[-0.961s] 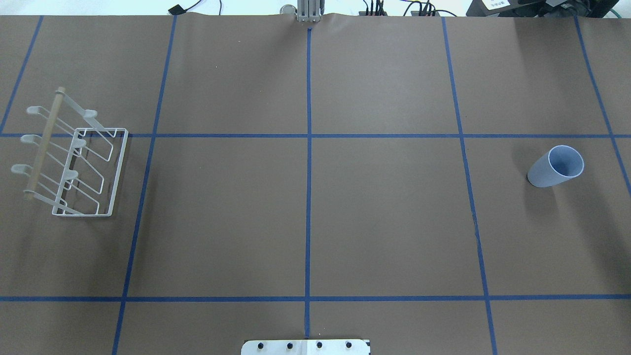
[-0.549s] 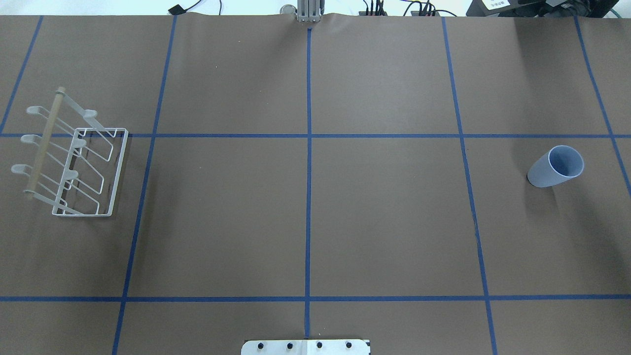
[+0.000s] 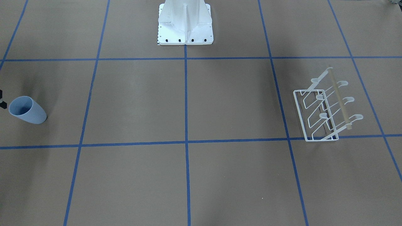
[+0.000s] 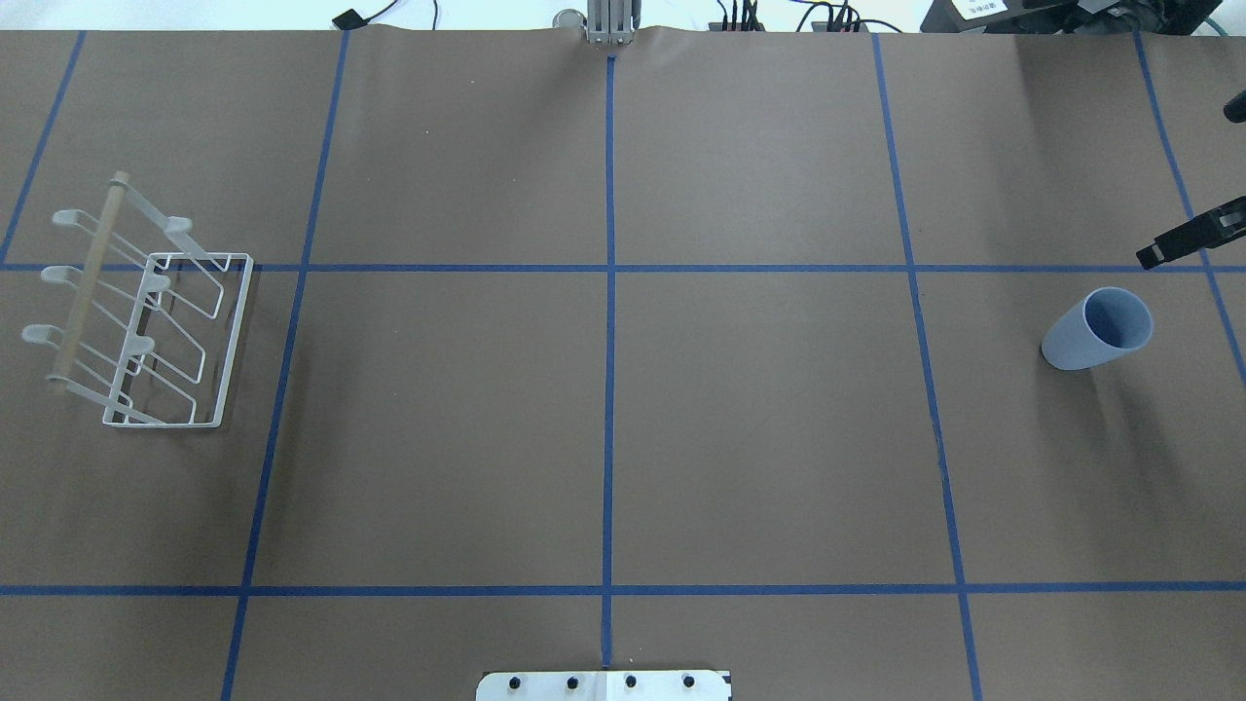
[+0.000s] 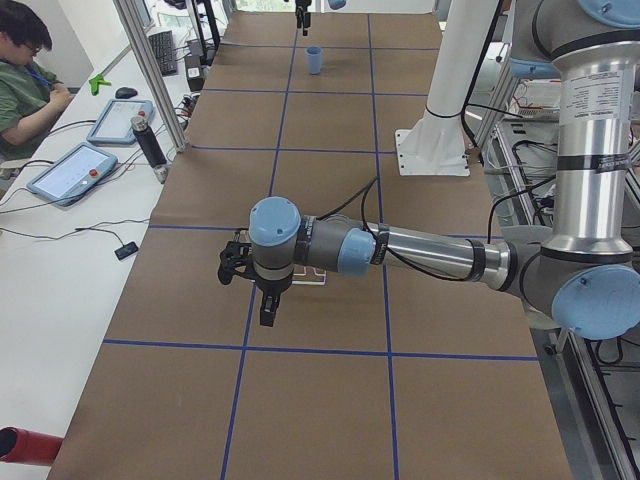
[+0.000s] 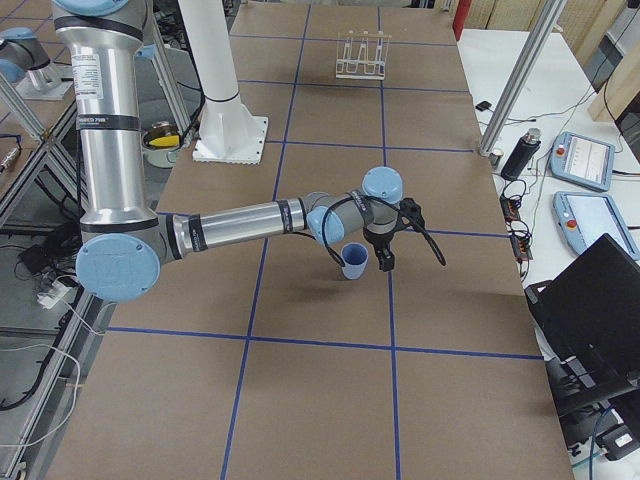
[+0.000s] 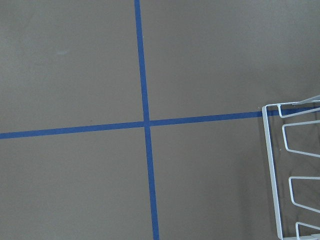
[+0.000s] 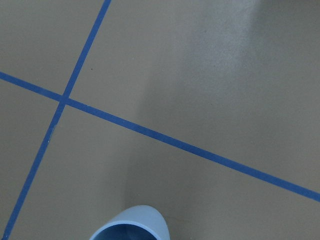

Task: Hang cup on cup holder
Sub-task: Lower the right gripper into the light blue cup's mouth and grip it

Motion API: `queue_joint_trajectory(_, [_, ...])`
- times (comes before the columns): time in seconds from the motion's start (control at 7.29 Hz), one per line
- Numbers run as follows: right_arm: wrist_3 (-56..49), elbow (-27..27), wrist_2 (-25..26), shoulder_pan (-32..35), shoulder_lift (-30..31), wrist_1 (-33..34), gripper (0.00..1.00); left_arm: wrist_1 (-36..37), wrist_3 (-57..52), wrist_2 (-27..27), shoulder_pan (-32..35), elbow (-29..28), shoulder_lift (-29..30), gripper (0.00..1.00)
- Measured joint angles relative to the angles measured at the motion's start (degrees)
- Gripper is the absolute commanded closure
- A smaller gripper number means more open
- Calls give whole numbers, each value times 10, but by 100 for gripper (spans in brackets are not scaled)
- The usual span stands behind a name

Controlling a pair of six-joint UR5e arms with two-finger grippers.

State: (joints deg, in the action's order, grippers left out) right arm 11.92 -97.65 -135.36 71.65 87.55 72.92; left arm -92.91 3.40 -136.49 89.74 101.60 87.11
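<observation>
The pale blue-grey cup (image 4: 1098, 329) stands upright at the table's right side; it also shows in the front-facing view (image 3: 26, 110) and the right wrist view (image 8: 132, 226). The white wire cup holder (image 4: 146, 312) with its wooden rod stands at the far left, empty. My right gripper (image 4: 1188, 183) enters at the overhead view's right edge, just beyond the cup, with its two dark fingers far apart and nothing held. My left gripper (image 5: 262, 300) shows only in the exterior left view, above the holder; I cannot tell whether it is open. The holder's base frame (image 7: 295, 170) shows in the left wrist view.
The white robot base (image 3: 185, 22) stands at the table's near middle edge. Blue tape lines divide the brown table cover (image 4: 604, 389) into squares. An operator (image 5: 30, 80) sits at a side bench with tablets (image 5: 70, 170).
My right gripper's dark fingers have come into the overhead view at the right edge, near the cup. The cup and the holder have not moved.
</observation>
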Motion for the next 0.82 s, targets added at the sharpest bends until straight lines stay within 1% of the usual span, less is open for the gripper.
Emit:
queue_joint_trajectory(0.55, [12, 35, -15, -30, -1, -2, 1, 0, 0, 0, 0, 0, -2, 1])
queue_joint_trajectory(0.69, [12, 47, -16, -35, -2, -2, 23, -1, -1, 0, 0, 1, -2, 1])
queue_joint_trajectory(0.82, [12, 55, -17, -39, -2, -2, 74, -1, 0, 0, 0, 1, -2, 1])
